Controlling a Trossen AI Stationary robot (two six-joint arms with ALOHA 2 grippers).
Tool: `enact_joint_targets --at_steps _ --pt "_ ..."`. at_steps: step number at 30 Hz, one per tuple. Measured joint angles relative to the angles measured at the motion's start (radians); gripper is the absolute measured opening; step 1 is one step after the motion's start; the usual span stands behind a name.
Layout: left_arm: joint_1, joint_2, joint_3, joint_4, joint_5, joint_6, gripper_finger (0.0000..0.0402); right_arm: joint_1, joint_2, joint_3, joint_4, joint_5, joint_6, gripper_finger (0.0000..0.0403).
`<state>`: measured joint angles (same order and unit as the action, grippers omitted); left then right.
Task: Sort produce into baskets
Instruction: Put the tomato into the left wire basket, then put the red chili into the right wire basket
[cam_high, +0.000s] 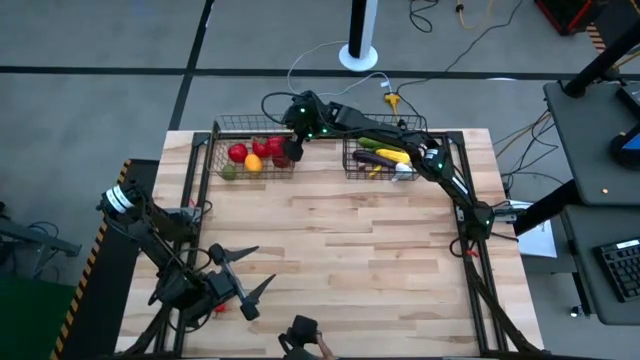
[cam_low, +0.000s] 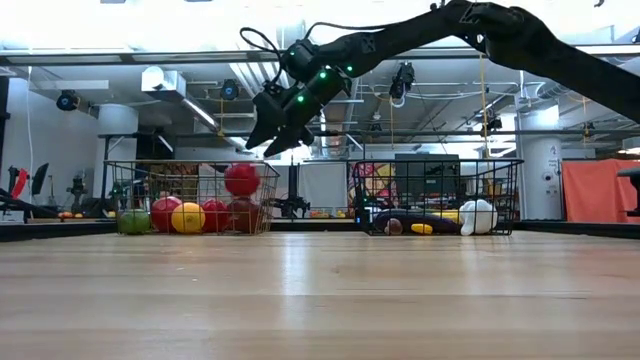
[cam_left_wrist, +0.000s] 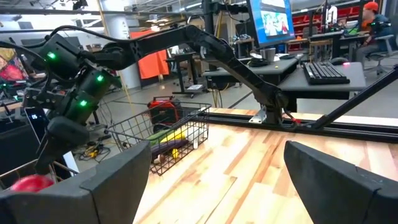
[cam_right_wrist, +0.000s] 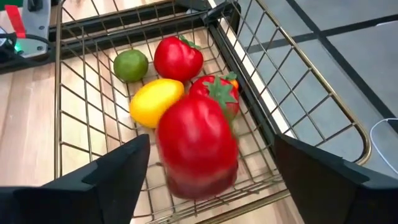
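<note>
A red fruit (cam_right_wrist: 198, 146) just below the right gripper (cam_right_wrist: 205, 180) is smeared by blur, so its kind is unclear, and it hides most of the red piece (cam_right_wrist: 219, 93) behind it. In the other basket (cam_low: 436, 195), farther from that gripper, the long pieces overlap behind wire but can be told apart by colour.

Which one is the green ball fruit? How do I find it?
Look at the left basket, the one full of round fruit. The green fruit sits in its front left corner, beside a yellow one. It is the only green thing there; the others are red or yellow.
</note>
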<state>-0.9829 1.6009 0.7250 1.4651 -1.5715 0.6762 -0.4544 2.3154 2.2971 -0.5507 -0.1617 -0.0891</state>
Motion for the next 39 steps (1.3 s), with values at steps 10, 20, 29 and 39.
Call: enact_joint_targets --at_steps 10,20,29,39 --pt "0.017 0.0 0.0 0.001 0.0 -0.044 0.0348 0.021 -0.076 0.0 -0.071 -0.003 -0.017 0.0346" --pt "0.043 0.0 0.08 -0.021 0.0 -0.08 0.0348 0.158 -0.345 -0.211 -0.097 0.061 -0.102 0.0336" --pt "0.075 0.048 0.178 -0.167 0.029 -0.091 0.0345 0.257 -0.753 -0.688 0.138 0.11 -0.061 0.0335" --pt "0.193 0.108 0.309 -0.578 0.44 -0.288 0.0334 0.332 -1.033 -0.976 0.21 0.12 0.026 0.0329"
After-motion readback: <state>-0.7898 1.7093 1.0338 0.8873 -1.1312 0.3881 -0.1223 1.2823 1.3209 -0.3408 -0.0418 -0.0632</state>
